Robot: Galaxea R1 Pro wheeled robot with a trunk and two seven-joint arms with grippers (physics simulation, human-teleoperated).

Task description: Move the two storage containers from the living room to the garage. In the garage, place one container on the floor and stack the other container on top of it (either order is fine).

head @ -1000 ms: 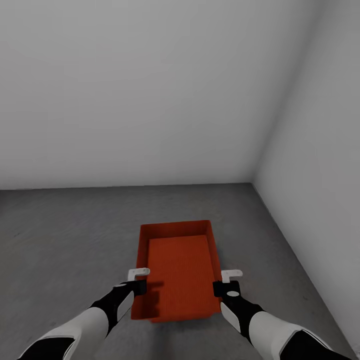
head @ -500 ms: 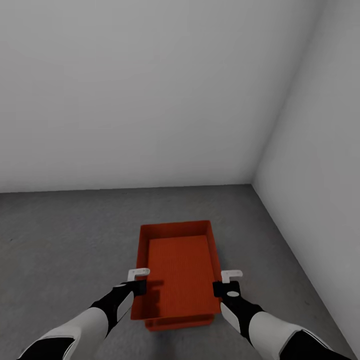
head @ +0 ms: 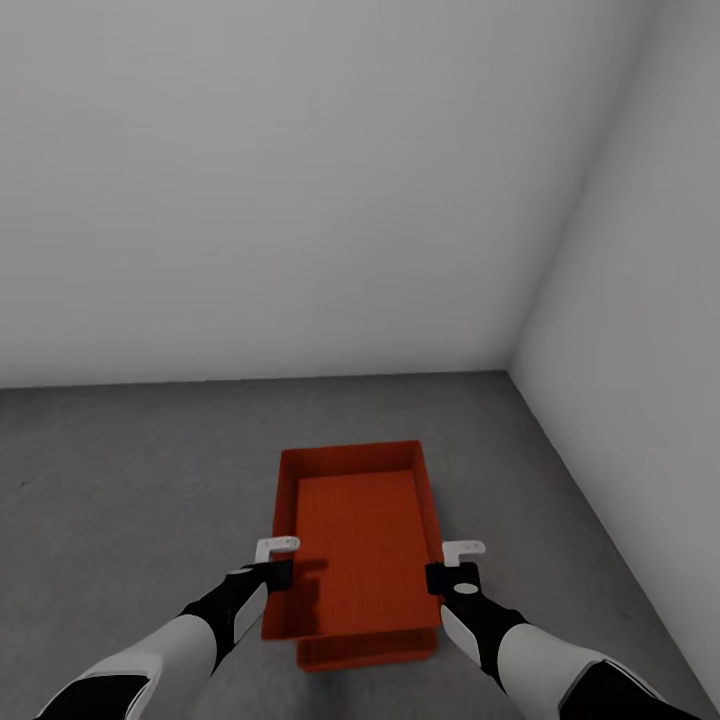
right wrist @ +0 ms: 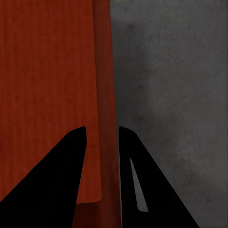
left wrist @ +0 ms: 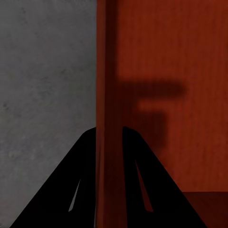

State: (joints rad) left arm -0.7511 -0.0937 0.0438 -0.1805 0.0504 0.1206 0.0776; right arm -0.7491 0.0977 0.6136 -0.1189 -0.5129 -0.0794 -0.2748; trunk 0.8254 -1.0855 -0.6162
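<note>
No writing, brand or label is seen on any surface.

Garage corner: a far white wall (head: 300,190) and a right white wall (head: 650,330) meet at the far right. The dark grey floor (head: 130,480) is open to the left and far side; a narrower strip is left between the bins and the right wall.

The upper storage container (head: 358,540) is held by both arms, long axis running near to far, open top up. Beneath its near end, the edge of a lower storage container (head: 368,650) is seen, protruding toward the robot; whether the two are touching cannot be told.

The left gripper (left wrist: 110,135) is clamped on the upper container's left wall, one finger (left wrist: 85,156) outside over the floor, the other inside. The right gripper (right wrist: 102,135) is likewise closed on the right wall, one finger (right wrist: 137,161) outside, one inside. In the head view both grippers are placed at the near half of the long walls, left (head: 272,570) and right (head: 452,572).

A shadow of the left gripper is cast on the ribbed bin bottom.
</note>
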